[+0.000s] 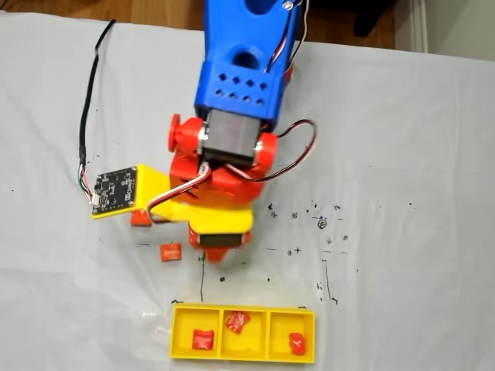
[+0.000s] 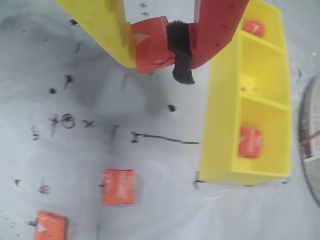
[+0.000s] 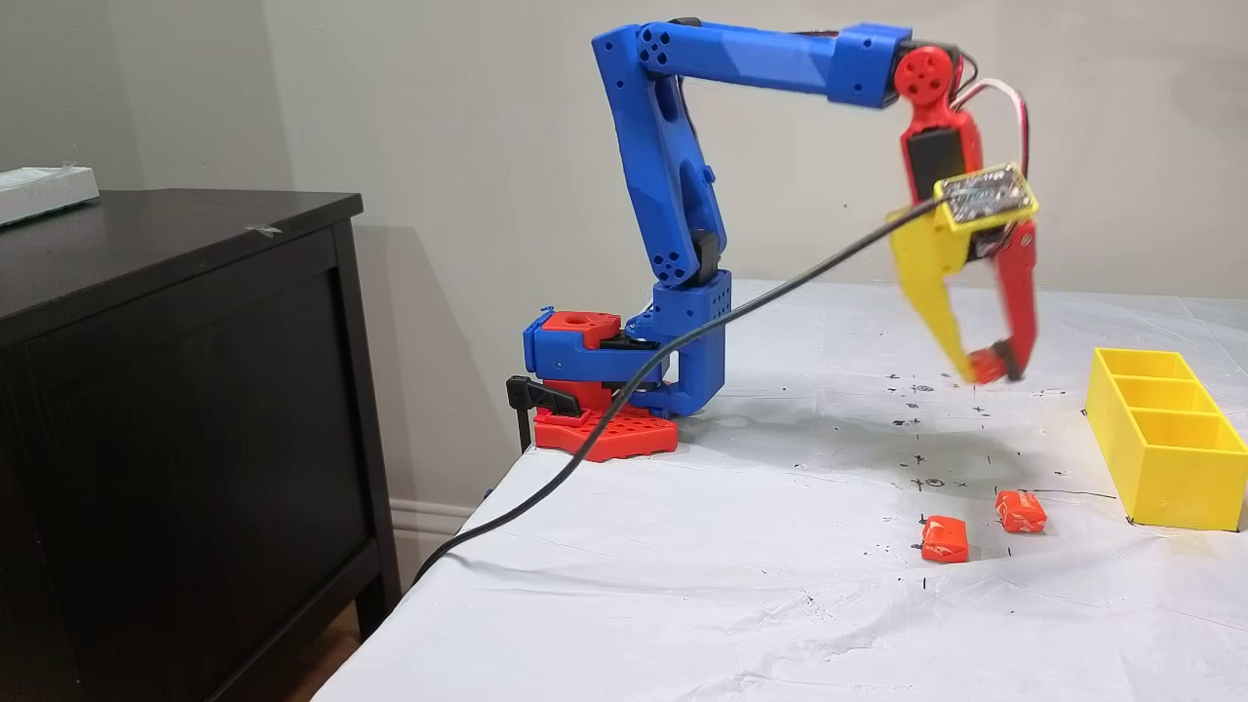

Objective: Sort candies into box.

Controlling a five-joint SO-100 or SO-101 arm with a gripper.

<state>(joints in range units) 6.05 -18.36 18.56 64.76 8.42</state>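
Note:
My gripper (image 2: 162, 57) is shut on a red candy (image 2: 150, 46), pinched between the yellow finger (image 2: 102, 25) and the red finger (image 2: 217, 27). In a fixed view the gripper (image 3: 990, 369) hangs above the table with that candy, left of the box (image 3: 1170, 468). The yellow box (image 1: 241, 310) holds one red candy in each compartment: left (image 1: 203, 338), middle (image 1: 236, 321), right (image 1: 296, 343). A loose orange candy (image 1: 169, 252) lies on the cloth. Another candy (image 1: 140, 219) is half hidden under the arm. Both lie left of the box's near end (image 3: 944, 539) (image 3: 1020, 511).
A white cloth with black pen marks (image 1: 321, 222) covers the table. A yellow bracket with a circuit board (image 1: 116, 190) and a black cable (image 1: 91, 85) hang off the wrist. The arm's base (image 3: 604, 390) is clamped at the table edge beside a dark cabinet (image 3: 175, 390).

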